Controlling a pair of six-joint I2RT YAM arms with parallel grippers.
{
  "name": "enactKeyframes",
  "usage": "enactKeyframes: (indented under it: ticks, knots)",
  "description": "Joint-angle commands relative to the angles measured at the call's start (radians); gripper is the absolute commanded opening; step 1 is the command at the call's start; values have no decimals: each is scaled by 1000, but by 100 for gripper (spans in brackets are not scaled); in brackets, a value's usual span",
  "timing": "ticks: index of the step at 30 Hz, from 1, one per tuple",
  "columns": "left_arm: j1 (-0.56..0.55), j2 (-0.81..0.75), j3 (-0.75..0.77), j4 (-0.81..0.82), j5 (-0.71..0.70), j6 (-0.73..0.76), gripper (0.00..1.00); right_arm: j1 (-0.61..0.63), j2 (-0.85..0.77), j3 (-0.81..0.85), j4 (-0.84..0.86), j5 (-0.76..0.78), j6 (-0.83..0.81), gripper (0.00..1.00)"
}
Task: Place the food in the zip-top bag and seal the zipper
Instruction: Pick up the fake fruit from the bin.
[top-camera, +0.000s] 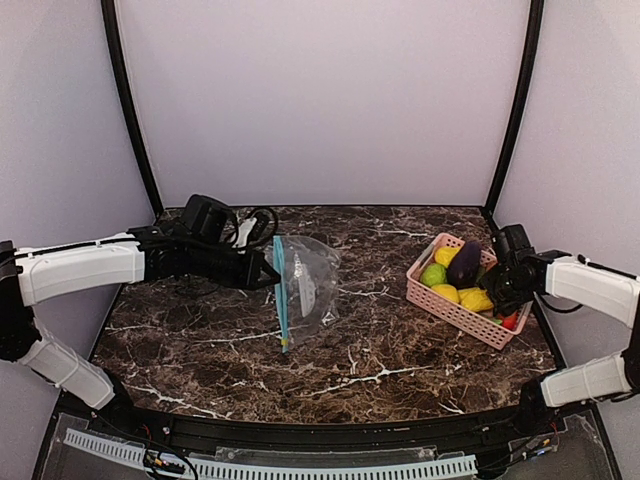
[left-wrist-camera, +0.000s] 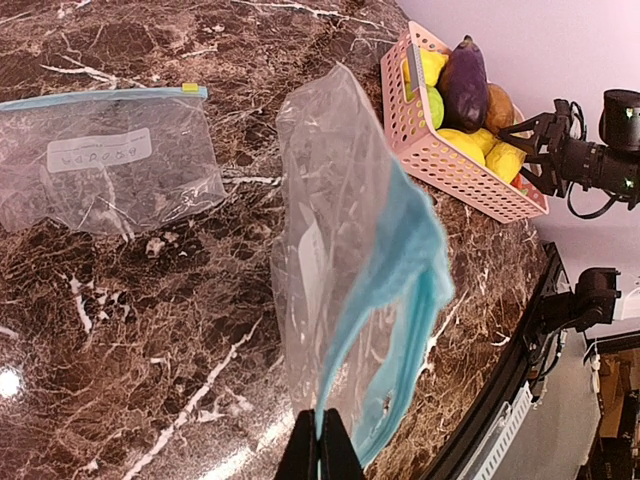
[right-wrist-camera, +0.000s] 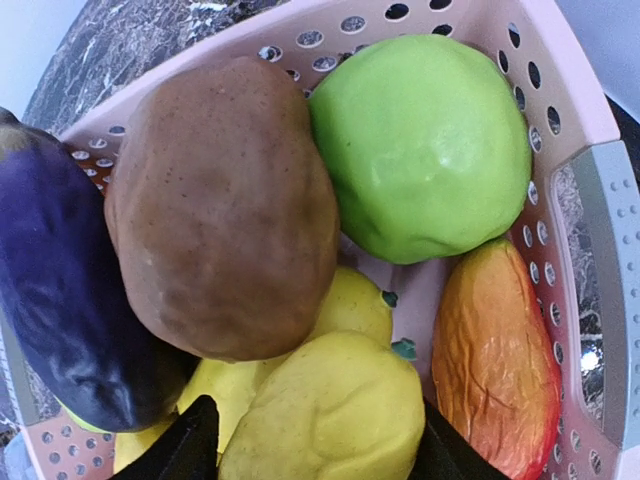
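Top external view: reaching in from left w/ left gripper (top-camera: 268, 268), jaws fully shut, pinching blue zipper strip of clear plastic zip-top bag (top-camera: 308, 280). Holding that bag up on edge abt mid-table, zipper side toward left, clear body trailing to right.

Left wrist view: clamping same bag betw. closed black fingers (left-wrist-camera: 320, 452) at bottom of frame, w/ blue-edged mouth looking partly open. Also seeing a second clear zip-top bag w/ white label patch (left-wrist-camera: 110, 165) lying flat on dark brown marble-pattern table (left-wrist-camera: 150, 350), apart from held one.

Finding all task food sitting in pink perforated plastic basket (top-camera: 450, 315) at right side of table, well apart from held bag, none of it in either bag.

Right wrist view: looking down into basket at dark purple glossy toy eggplant (right-wrist-camera: 50, 290) on left, brown toy potato (right-wrist-camera: 220, 210) leaning on it, round light-green toy fruit (right-wrist-camera: 420, 145) at far right, orange-red toy mango (right-wrist-camera: 495, 370) along right wall, and yellow toy lemon (right-wrist-camera: 320, 385) nearest camera, w/ more yellow pieces under it. Straddling that lemon w/ right gripper (right-wrist-camera: 315, 440), fingers apart, one close against each side. Can't tell whether actually squeezing it.
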Motion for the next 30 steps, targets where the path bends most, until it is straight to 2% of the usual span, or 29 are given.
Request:
enactKeyframes:
  ticks: [1, 6, 11, 16, 20, 23, 30]
  knots:
    - [7, -57, 11, -57, -1, -15, 1, 1, -58, -29, 16, -10, -14, 56]
    - [6, -108, 67, -251, -97, 1, 1, 1, -142, -65, 48, -15, -63, 44]
    - [6, -157, 134, -446, -188, 15, 1, 1, -254, -95, 82, -16, -131, 42]
    - [-4, -132, 183, -567, -240, 30, 1, 1, -338, -85, 126, -26, -270, 40]
    - [-5, -88, 118, -477, -147, 14, 1, 14, -372, -59, 189, -80, -404, 39]
    - [-5, -60, 50, -291, -54, -45, 1, 54, -381, -38, 230, -107, -468, 38]
    - [-5, 17, -16, -52, 57, -116, 1, 279, -313, 18, 365, -92, -531, 38]
